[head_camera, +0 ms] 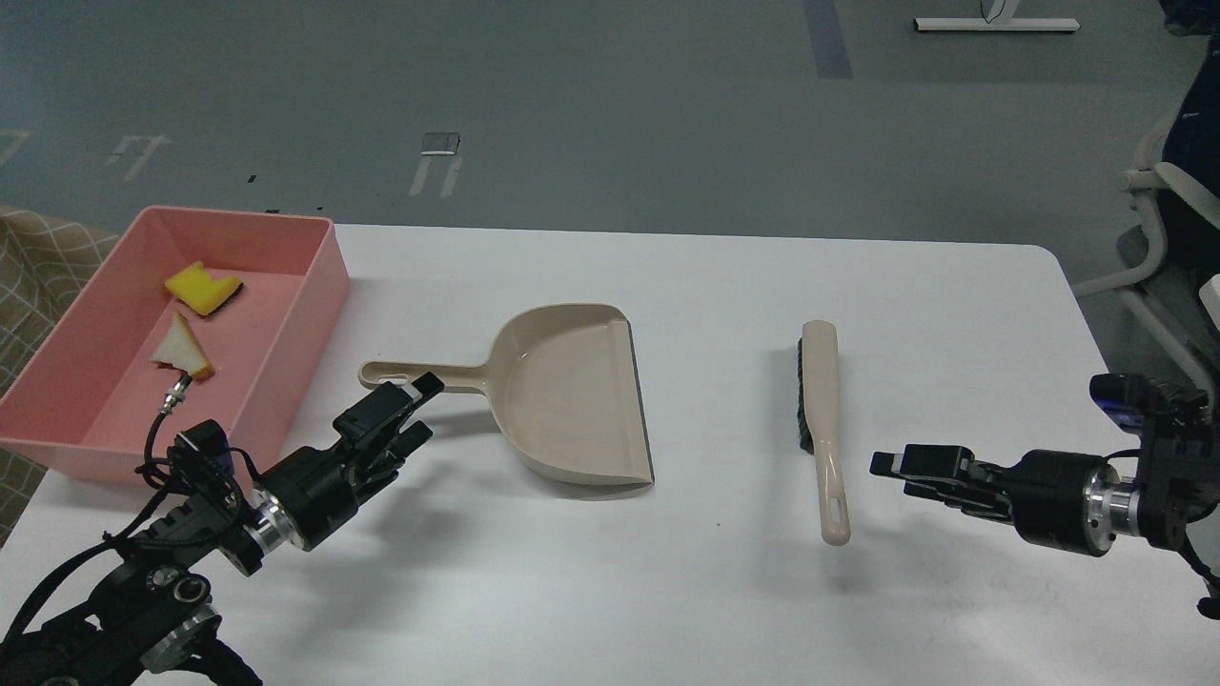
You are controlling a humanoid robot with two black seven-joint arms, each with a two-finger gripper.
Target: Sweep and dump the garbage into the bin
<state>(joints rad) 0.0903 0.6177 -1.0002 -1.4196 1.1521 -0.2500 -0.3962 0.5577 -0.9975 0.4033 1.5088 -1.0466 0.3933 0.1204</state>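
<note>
The pink bin [322, 286] stands at the table's far left. In it lie the yellow sponge piece with the dark green layer [198, 289] and the white bread-like wedge with brown crust [183, 349]. My left gripper [412, 410] is open and empty, just in front of the handle end of the beige dustpan [572, 391], apart from it. A beige brush with black bristles [822, 419] lies flat on the table, handle toward me. My right gripper [901, 474] is open and empty, just right of the brush's handle end.
The white table [724, 591] carries the bin, dustpan and brush. A checked cloth [38, 267] lies past the table's left edge. A white chair frame [1158, 248] stands beyond the right edge.
</note>
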